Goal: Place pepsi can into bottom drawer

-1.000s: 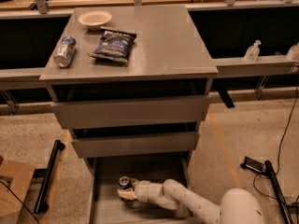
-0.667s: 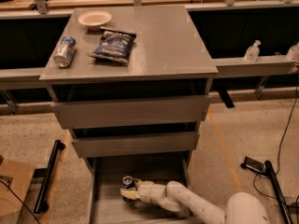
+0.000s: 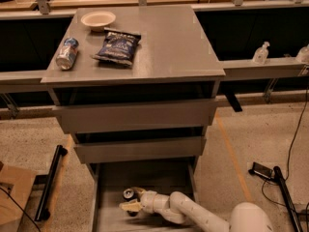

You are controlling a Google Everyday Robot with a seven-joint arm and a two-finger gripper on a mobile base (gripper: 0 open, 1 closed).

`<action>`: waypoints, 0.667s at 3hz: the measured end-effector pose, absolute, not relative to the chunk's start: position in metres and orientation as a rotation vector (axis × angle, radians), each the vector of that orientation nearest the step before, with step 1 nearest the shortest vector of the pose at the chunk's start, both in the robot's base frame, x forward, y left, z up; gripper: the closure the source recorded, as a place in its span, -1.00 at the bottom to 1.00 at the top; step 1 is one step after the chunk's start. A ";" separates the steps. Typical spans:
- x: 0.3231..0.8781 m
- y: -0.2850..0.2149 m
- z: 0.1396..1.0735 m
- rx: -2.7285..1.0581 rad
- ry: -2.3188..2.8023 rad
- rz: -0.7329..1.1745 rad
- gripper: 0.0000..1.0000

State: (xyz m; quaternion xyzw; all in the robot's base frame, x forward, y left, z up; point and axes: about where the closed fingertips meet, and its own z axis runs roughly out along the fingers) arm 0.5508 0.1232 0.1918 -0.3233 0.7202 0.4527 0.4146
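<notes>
The pepsi can [image 3: 129, 194] stands upright inside the open bottom drawer [image 3: 104, 178], near its left middle; its silver top shows and its dark body is partly hidden. My gripper [image 3: 133, 200] reaches in from the right, low in the drawer. Its pale fingers [image 3: 127, 207] sit on either side of the can but no longer hold it. The white arm [image 3: 193, 214] runs off to the lower right.
On the cabinet top [image 3: 169, 47] lie a silver and light-blue can [image 3: 66, 53], a dark blue chip bag [image 3: 118, 47] and a white bowl [image 3: 98, 20]. The two upper drawers [image 3: 135, 116] are closed above the gripper. A black bar [image 3: 50, 180] and cardboard [image 3: 12, 197] lie left; cables right.
The can and gripper have shifted slightly lower and toward the front of the drawer; the can stays upright between the fingers.
</notes>
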 end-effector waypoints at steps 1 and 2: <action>0.555 0.125 0.185 -0.816 1.817 1.115 -1.00; 0.555 0.125 0.185 -0.816 1.817 1.115 -1.00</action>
